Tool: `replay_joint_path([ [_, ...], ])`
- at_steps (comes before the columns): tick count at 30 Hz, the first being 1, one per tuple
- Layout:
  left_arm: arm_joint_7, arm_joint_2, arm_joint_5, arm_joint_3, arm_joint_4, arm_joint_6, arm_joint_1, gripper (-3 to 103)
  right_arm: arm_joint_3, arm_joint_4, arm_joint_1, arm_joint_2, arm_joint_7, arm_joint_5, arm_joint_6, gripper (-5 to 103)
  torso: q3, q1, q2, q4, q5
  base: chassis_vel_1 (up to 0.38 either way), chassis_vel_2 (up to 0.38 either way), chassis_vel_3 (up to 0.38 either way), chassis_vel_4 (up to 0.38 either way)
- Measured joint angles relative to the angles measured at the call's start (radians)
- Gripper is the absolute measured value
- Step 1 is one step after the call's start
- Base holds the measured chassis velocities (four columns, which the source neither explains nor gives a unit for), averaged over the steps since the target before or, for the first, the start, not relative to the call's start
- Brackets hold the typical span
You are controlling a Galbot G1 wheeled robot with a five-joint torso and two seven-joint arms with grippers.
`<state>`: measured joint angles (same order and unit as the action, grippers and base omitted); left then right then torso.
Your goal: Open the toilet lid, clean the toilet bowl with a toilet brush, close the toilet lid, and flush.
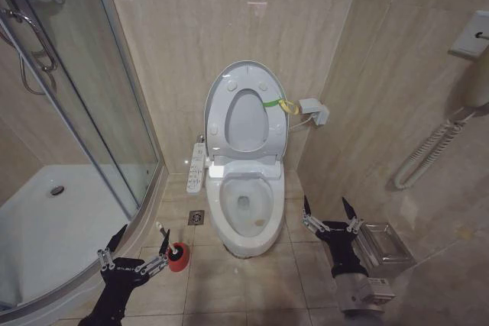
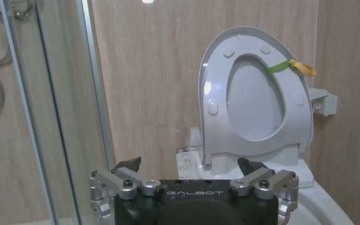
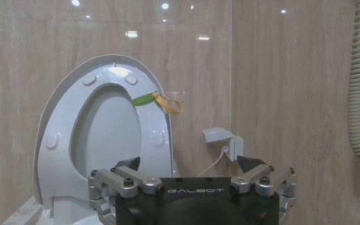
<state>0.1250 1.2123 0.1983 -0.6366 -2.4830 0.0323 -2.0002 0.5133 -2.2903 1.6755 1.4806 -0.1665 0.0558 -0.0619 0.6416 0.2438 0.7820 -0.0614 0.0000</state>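
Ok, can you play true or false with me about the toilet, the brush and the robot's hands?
1. The glossy white oval toilet lid stands up against the wall. True.
2. The left gripper holds the small toilet brush. False: its fingers are open and empty, and the brush stands in the red round holder cup beside it.
3. The right gripper is open, right of the white ceramic toilet bowl. True.
4. A blue band is tied on the lid. False: the band is yellow-green.
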Motion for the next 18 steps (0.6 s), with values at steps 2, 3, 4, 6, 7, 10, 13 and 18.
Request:
replay_joint_path([
  [2, 0.0, 0.0, 0.0, 0.0, 0.0, 0.0, 0.0, 100, 0.0, 0.0, 0.0, 0.0, 0.0, 0.0, 0.0, 100, 0.0, 0.0, 0.0, 0.0, 0.0, 0.0, 0.0, 0.0, 0.0],
  [3, 0.0, 0.0, 0.0, 0.0, 0.0, 0.0, 0.0, 100, 0.0, 0.0, 0.0, 0.0, 0.0, 0.0, 0.0, 100, 0.0, 0.0, 0.0, 0.0, 0.0, 0.0, 0.0, 0.0, 0.0],
  [4, 0.0, 0.0, 0.0, 0.0, 0.0, 0.0, 0.0, 100, 0.0, 0.0, 0.0, 0.0, 0.0, 0.0, 0.0, 100, 0.0, 0.0, 0.0, 0.0, 0.0, 0.0, 0.0, 0.0, 0.0],
  [6, 0.0, 0.0, 0.0, 0.0, 0.0, 0.0, 0.0, 100, 0.0, 0.0, 0.0, 0.0, 0.0, 0.0, 0.0, 100, 0.0, 0.0, 0.0, 0.0, 0.0, 0.0, 0.0, 0.0, 0.0],
  [7, 0.0, 0.0, 0.0, 0.0, 0.0, 0.0, 0.0, 100, 0.0, 0.0, 0.0, 0.0, 0.0, 0.0, 0.0, 100, 0.0, 0.0, 0.0, 0.0, 0.0, 0.0, 0.0, 0.0, 0.0],
  [10, 0.0, 0.0, 0.0, 0.0, 0.0, 0.0, 0.0, 100, 0.0, 0.0, 0.0, 0.0, 0.0, 0.0, 0.0, 100, 0.0, 0.0, 0.0, 0.0, 0.0, 0.0, 0.0, 0.0, 0.0],
  [13, 0.0, 0.0, 0.0, 0.0, 0.0, 0.0, 0.0, 100, 0.0, 0.0, 0.0, 0.0, 0.0, 0.0, 0.0, 100, 0.0, 0.0, 0.0, 0.0, 0.0, 0.0, 0.0, 0.0, 0.0],
  [18, 0.0, 0.0, 0.0, 0.0, 0.0, 0.0, 0.0, 100, 0.0, 0.0, 0.0, 0.0, 0.0, 0.0, 0.0, 100, 0.0, 0.0, 0.0, 0.0, 0.0, 0.0, 0.0, 0.0, 0.0],
])
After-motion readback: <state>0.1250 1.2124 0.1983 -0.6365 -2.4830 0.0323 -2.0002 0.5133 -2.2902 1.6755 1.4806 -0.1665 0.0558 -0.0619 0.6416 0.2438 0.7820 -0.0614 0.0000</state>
